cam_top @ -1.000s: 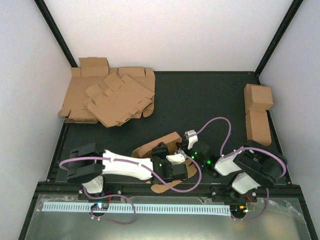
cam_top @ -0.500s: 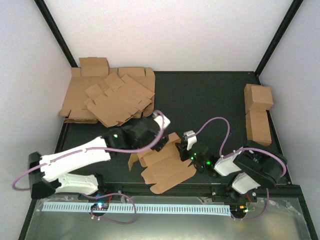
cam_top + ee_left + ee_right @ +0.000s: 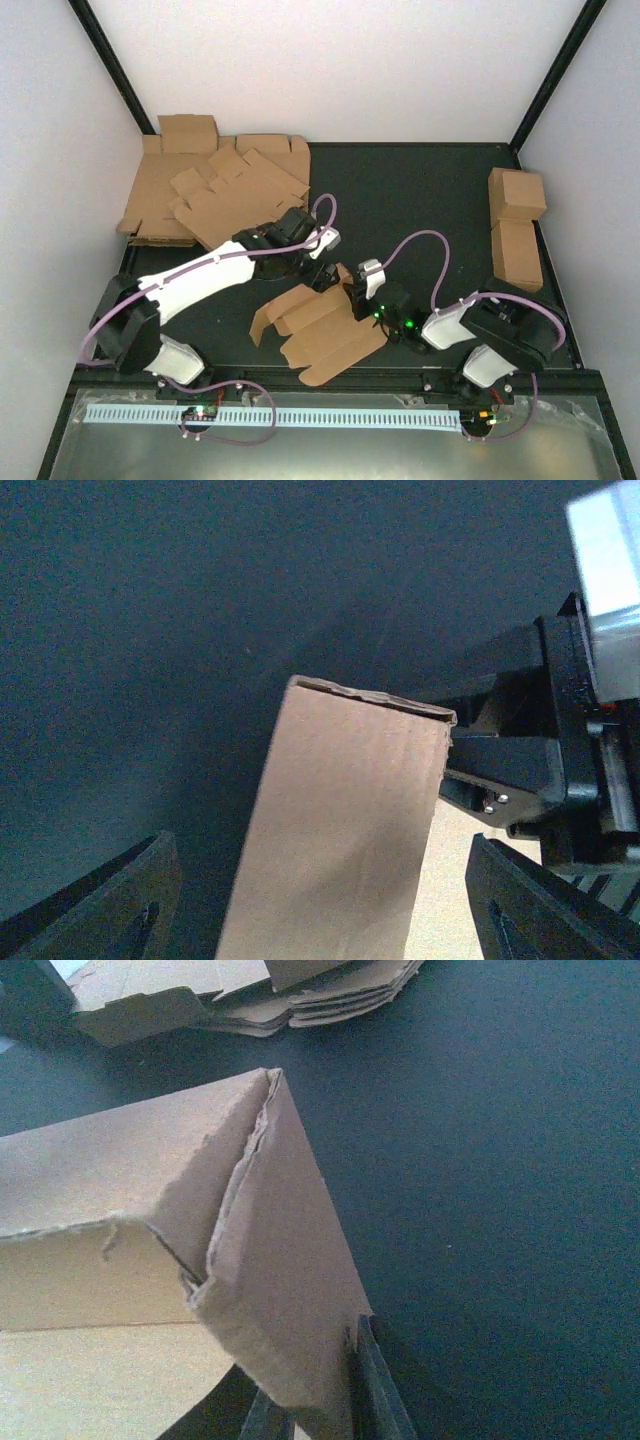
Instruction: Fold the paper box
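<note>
The paper box [image 3: 325,335] lies near the desk's [image 3: 420,200] front edge, partly folded: some walls stand and most panels lie flat. The right fingers [image 3: 378,1410] pinch a raised corner, and the left fingers [image 3: 110,900] hang spread around another flap.

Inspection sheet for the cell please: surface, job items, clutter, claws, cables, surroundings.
Surface: dark table, no damage seen.
Job's things: paper box partly folded, flaps raised, front centre.
Clutter: flat blanks stacked back left; finished cartons at right edge.
Claws: left claw open astride an upright flap; right claw pinched on a box flap.
Cables: purple cables loop off both arms, no snag seen.
Surroundings: white walls, black frame posts.
</note>
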